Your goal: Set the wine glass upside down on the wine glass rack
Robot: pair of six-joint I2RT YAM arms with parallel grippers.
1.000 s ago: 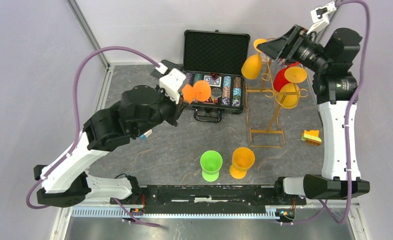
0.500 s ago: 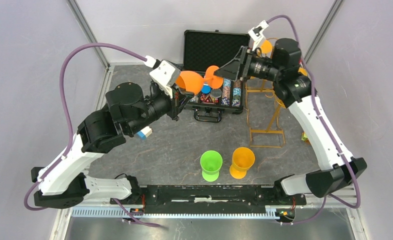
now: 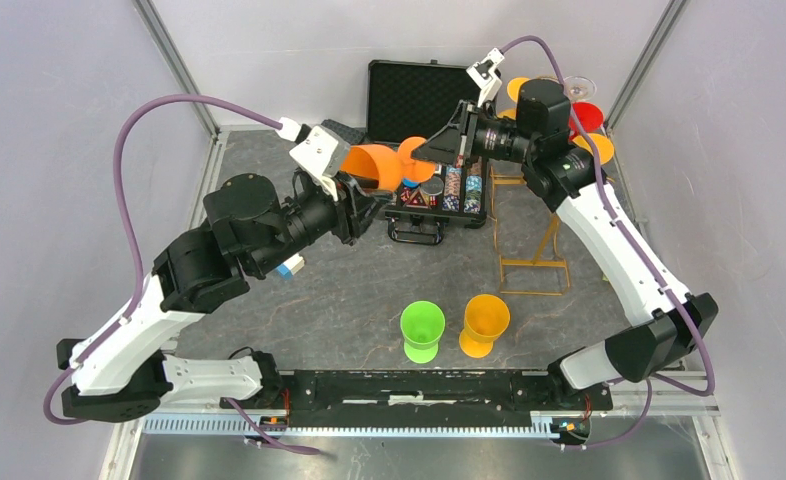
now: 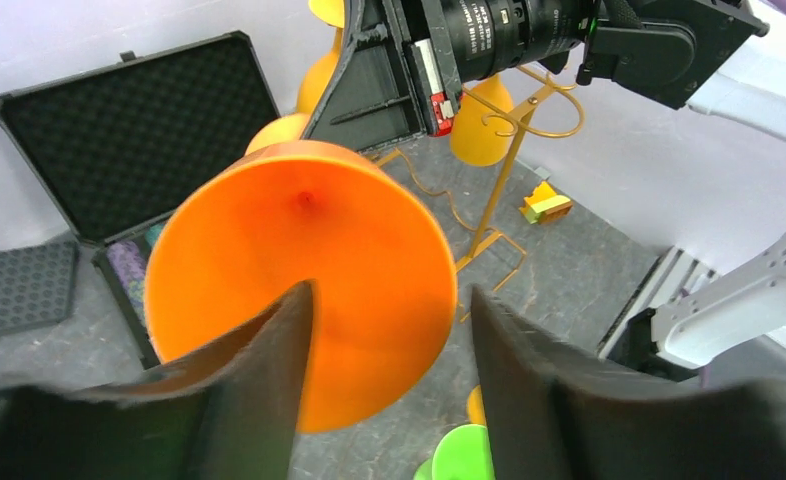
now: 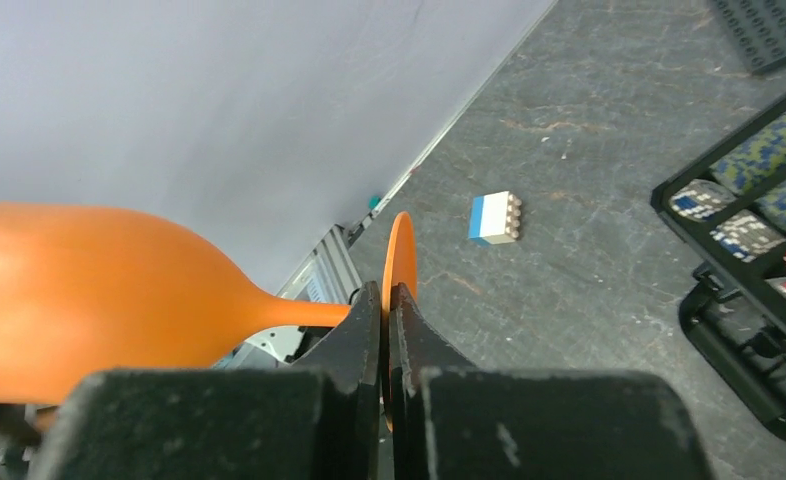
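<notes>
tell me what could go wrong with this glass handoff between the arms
1. The right gripper pinches only the thin foot of the orange glass. When the left gripper lets go, the glass may pivot or slip out.
2. The rack already holds several glasses, which a swinging glass could knock.

wine glass (image 3: 374, 166): orange, sideways in air, above chip case (image 3: 431, 100)
left pincer (image 3: 362, 196): at bowl
right pincer (image 3: 421, 153): at foot
rack (image 3: 531, 262): right side of desk (image 3: 349, 290)
</notes>
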